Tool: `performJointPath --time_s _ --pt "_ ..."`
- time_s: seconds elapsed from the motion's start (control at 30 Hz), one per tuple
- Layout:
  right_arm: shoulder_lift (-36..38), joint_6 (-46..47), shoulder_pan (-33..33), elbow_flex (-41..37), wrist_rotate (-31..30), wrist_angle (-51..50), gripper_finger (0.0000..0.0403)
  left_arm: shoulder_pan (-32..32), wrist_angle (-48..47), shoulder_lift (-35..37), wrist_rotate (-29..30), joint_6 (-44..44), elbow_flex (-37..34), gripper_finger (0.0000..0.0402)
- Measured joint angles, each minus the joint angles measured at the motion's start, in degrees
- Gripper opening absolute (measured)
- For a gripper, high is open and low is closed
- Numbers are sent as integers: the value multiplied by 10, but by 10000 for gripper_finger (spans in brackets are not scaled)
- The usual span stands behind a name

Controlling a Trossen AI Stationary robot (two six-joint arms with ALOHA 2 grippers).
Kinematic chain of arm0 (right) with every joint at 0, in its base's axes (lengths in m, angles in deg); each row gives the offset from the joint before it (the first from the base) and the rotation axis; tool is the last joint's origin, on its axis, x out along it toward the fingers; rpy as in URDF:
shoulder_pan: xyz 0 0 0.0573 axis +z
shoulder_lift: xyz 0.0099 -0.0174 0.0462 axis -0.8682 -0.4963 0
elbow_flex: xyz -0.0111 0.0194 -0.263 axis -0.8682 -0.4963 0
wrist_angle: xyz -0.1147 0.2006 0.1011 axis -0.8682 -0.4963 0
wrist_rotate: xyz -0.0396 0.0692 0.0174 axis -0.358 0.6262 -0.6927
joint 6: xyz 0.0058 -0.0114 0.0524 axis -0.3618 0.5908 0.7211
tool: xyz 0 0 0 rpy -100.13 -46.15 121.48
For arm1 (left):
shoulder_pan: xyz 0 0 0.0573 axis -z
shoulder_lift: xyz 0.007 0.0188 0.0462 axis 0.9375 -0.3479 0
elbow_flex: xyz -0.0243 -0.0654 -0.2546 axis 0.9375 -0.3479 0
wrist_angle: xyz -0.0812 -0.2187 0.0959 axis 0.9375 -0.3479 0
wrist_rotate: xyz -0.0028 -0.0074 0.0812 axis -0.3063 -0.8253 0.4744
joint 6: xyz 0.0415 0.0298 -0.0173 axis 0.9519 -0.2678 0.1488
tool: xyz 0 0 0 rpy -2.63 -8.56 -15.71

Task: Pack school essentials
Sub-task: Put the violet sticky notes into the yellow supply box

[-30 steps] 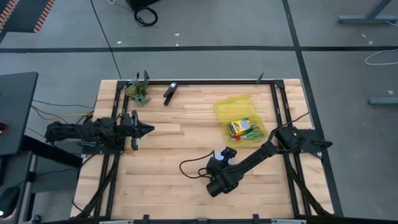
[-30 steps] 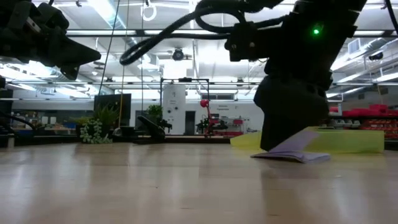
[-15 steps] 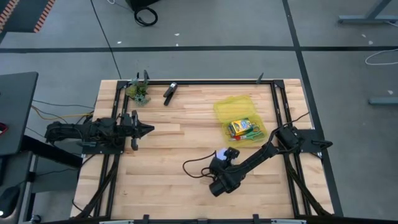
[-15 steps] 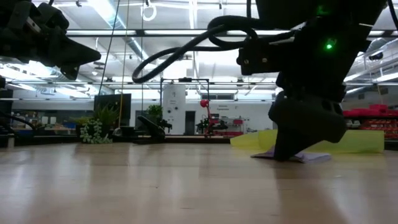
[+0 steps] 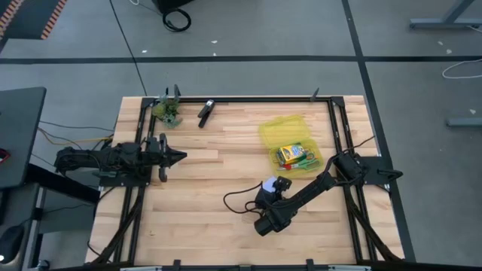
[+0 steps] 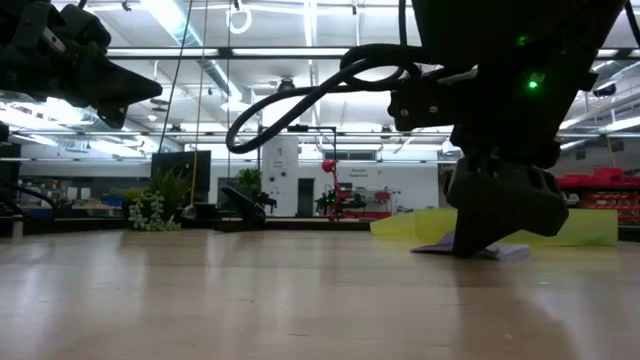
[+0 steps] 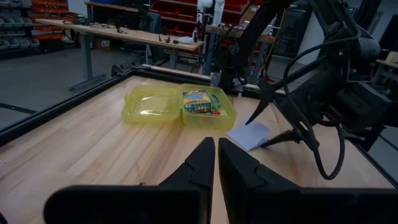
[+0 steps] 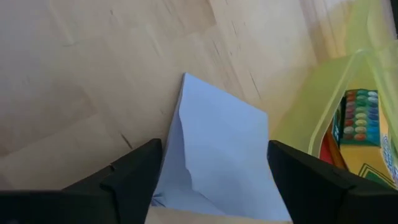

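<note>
The pale blue note pad (image 8: 217, 149) lies flat on the table near the open yellow-green case (image 5: 280, 129); it also shows in the left wrist view (image 7: 247, 134). The case holds the crayon box (image 5: 290, 154). My right gripper (image 5: 269, 187) is open and low over the pad, one finger on each side of it. My left gripper (image 5: 181, 156) is shut and empty above the table's left side. The other school things include green-handled scissors and a red-tipped marker. My right gripper comes at the note pad from above, slanting, with a finger (image 8: 134, 177) at each of two opposite side edges (image 8: 171, 155). The pad lies on the table and its top sheet shows a crease. Whether the fingers touch the edges, I cannot tell.
A black clip-like object (image 5: 205, 111) and a small green leafy clump (image 5: 169, 113) lie at the far left. A black frame rail (image 5: 248, 98) runs round the table. Bare wood lies between the two arms.
My right gripper has gone a little toward the table's right edge and has sunk lower over the note pad. The pad's raised upper leaf has dropped flatter. The pad has stayed where it was.
</note>
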Motion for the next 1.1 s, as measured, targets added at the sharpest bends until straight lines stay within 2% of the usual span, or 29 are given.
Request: performJointPath --time_s 0.37,0.8,0.93,1.1 --pt "-1 -18 -1 -1 20 15 194 0 0 0 0 0 0 31" --pt "-4 -47 -1 -2 30 17 40 0 0 0 0 0 0 36" --pt "-4 -53 -1 -2 30 20 11 0 0 0 0 0 0 29" --pt "-4 -53 -1 -2 28 20 5 0 0 0 0 0 0 26"
